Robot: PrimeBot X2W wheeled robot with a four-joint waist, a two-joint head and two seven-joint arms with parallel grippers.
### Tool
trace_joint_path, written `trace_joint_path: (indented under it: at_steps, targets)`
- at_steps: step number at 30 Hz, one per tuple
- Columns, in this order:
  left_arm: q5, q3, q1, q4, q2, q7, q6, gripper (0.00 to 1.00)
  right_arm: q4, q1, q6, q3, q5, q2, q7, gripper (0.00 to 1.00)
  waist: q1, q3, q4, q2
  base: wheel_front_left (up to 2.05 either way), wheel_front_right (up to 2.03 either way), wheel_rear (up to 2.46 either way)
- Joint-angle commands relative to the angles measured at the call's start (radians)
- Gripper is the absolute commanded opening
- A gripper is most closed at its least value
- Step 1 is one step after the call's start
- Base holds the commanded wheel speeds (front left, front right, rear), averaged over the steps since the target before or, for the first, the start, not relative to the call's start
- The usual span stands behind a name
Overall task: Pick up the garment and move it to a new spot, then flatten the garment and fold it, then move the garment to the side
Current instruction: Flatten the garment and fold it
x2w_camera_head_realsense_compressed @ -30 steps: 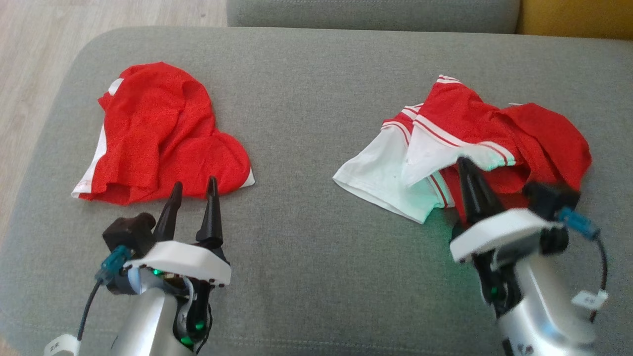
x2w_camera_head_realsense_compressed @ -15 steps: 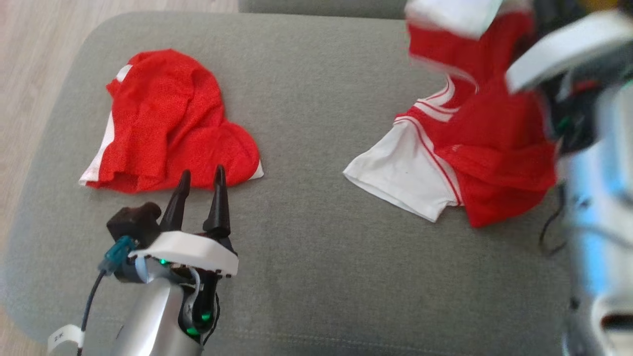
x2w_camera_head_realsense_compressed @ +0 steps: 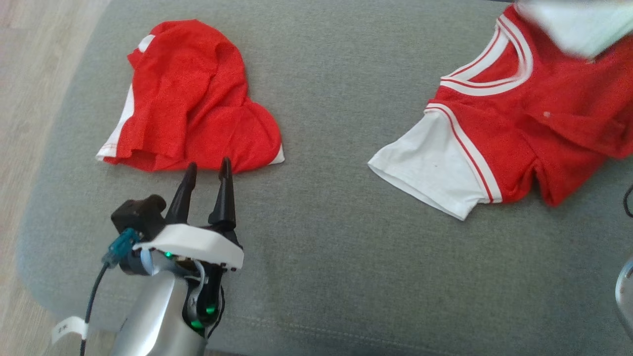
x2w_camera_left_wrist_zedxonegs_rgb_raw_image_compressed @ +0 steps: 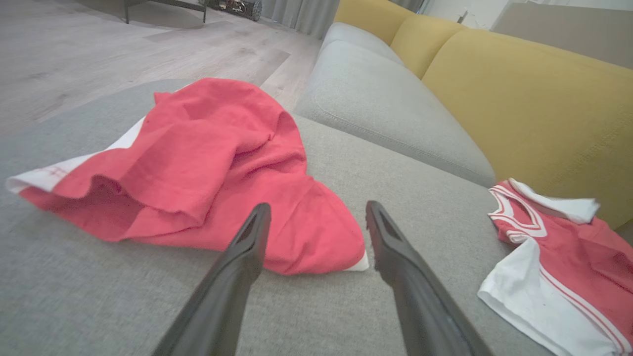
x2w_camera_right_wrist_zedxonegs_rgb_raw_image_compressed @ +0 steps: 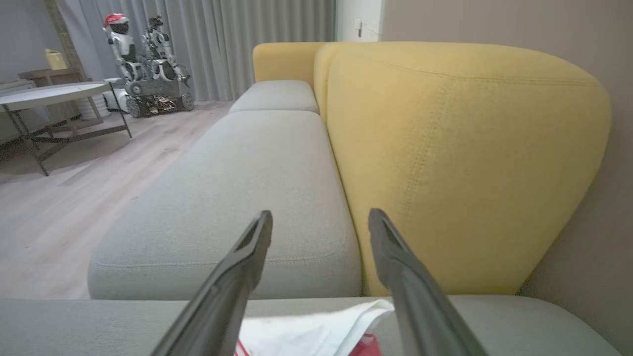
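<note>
Finds garment (x2w_camera_head_realsense_compressed: 519,123) lying loosely spread at grey cushion's (x2w_camera_head_realsense_compressed: 336,247) right end, beneath right gripper (x2w_camera_right_wrist_zedxonegs_rgb_raw_image_compressed: 320,213), parted wide and empty. Finds left gripper (x2w_camera_head_realsense_compressed: 209,163) likewise parted, empty, toward cushion's left end.

The grey cushion (x2w_camera_head_realsense_compressed: 326,237) carries two items. A red-and-white shirt (x2w_camera_head_realsense_compressed: 519,128) lies spread out near the cushion's right edge. A bunched red garment (x2w_camera_head_realsense_compressed: 193,99) lies near its left edge.
</note>
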Motion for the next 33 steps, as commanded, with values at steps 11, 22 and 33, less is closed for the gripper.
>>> trace_joint_path:
  at_steps: [11,22,33]
  targets:
    - [0.021,0.06,-0.034,-0.037,0.008,-0.008,0.007,1.0,-0.006,0.096,0.002,0.099,0.001,0.108,-0.169,1.0,-0.0001,-0.07,-0.123,0.0,0.0,0.0,0.0]
    - [0.015,0.066,0.011,-0.058,0.008,-0.008,0.023,1.0,-0.336,0.531,0.002,0.351,0.199,0.132,-0.242,1.0,-0.0001,-0.136,-0.239,0.0,0.0,0.0,0.0]
    - [0.025,0.071,0.027,-0.054,0.008,-0.008,0.016,1.0,-0.551,0.801,0.002,0.402,0.207,0.158,-0.247,1.0,-0.0001,-0.138,-0.285,0.0,0.0,0.0,0.0]
